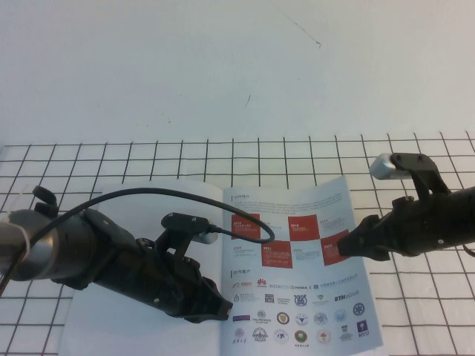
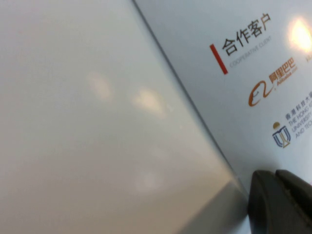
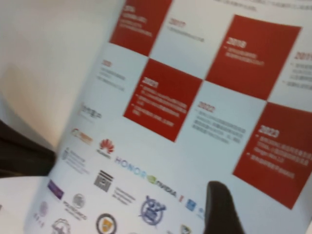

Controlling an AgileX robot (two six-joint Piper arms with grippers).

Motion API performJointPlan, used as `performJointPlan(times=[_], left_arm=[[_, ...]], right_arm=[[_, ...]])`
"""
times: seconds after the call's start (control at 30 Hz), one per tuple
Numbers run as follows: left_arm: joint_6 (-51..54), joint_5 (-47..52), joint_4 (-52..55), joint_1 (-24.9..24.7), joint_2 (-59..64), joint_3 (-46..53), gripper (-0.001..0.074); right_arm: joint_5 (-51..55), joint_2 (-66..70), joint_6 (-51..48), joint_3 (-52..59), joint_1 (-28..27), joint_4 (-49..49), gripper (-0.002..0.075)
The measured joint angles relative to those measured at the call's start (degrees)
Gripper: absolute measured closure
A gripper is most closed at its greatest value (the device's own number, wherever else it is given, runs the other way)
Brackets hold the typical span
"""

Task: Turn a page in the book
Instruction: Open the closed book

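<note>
Jaws of your right gripper (image 1: pixel 349 248) stand wide over the page (image 1: pixel 297 267), on its red squares. Your left gripper (image 1: pixel 215 308) rests at the book (image 1: pixel 148 326) spine; its jaws are shut.

Book (image 1: pixel 148 326) lies open on gridded table (image 1: pixel 297 159), near robot's edge. Blank sheet (image 1: pixel 133 215) forms book's left half; page (image 1: pixel 297 297) forms right half, meeting at spine in middle of book. Left gripper (image 1: pixel 219 310) low over book, tip at spine, near page's lower inner corner. Right gripper (image 1: pixel 347 248) over page's right edge, about mid-height of book, fingers apart. Cable (image 1: pixel 185 194) arcs above blank sheet, ending over page's inner edge.
</note>
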Motion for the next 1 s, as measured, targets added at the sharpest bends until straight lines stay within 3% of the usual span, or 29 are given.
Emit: performJointPlan(times=[0.27, 0.8, 1.0], left_arm=[[0.0, 0.0, 0.0, 0.0, 0.0, 0.0, 0.0737], [0.03, 0.0, 0.0, 0.0, 0.0, 0.0, 0.0737], [0.35, 0.0, 0.0, 0.0, 0.0, 0.0, 0.0737]], right_arm=[[3.94, 0.0, -6.34, 0.0, 0.0, 6.28, 0.0343], [5.85, 7.13, -7.02, -0.1, -0.03, 7.4, 0.0343], [11.27, 7.59, -9.51, -0.1, -0.12, 11.62, 0.0342]])
